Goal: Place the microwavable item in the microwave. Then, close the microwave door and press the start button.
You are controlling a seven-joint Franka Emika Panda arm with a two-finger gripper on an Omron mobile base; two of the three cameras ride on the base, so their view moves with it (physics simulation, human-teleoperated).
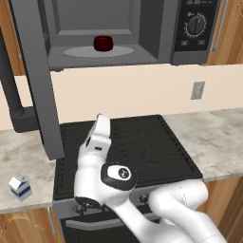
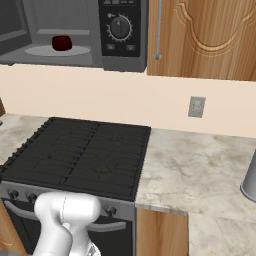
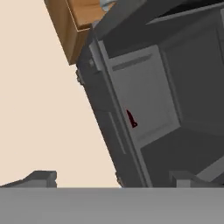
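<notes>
While the microwave (image 1: 114, 33) is hanging above the black stove (image 1: 128, 147) with its cavity exposed, the microwavable item (image 1: 103, 43), a small dark red squat bowl, is sitting on the round pale turntable (image 1: 97, 51) inside it, roughly at the turntable's middle. In the right base view the same item is showing just left of the black side panel (image 2: 120, 27), which is carrying a round dial (image 2: 120, 28) with small buttons beneath it.

The microwave door (image 1: 35, 80) is standing wide open, swung out to the left and reaching down toward the surface (image 1: 213, 142) beside the stove; it is appearing edge-on in the left base view, so its window is not readable there.

The white arm is folding up from the lower right of the left base view, its hand rising over the front left part of the stove and pointing upward toward the open microwave. The tool (image 3: 113, 180) is looking along the underside edge of the microwave in the hand view, where a sliver of the dark red item is peeking past the cavity's frame. Its two dark fingertips (image 3: 39, 178) are sitting far apart at the bottom of that view with nothing between them, so the tool is released and holding nothing.

A white-and-blue milk carton (image 1: 20, 186) is standing on the surface to the left of the stove, well apart from the arm. A wall outlet (image 1: 197, 90) is sitting on the beige wall right of the stove, below a wooden cabinet (image 2: 205, 35).
</notes>
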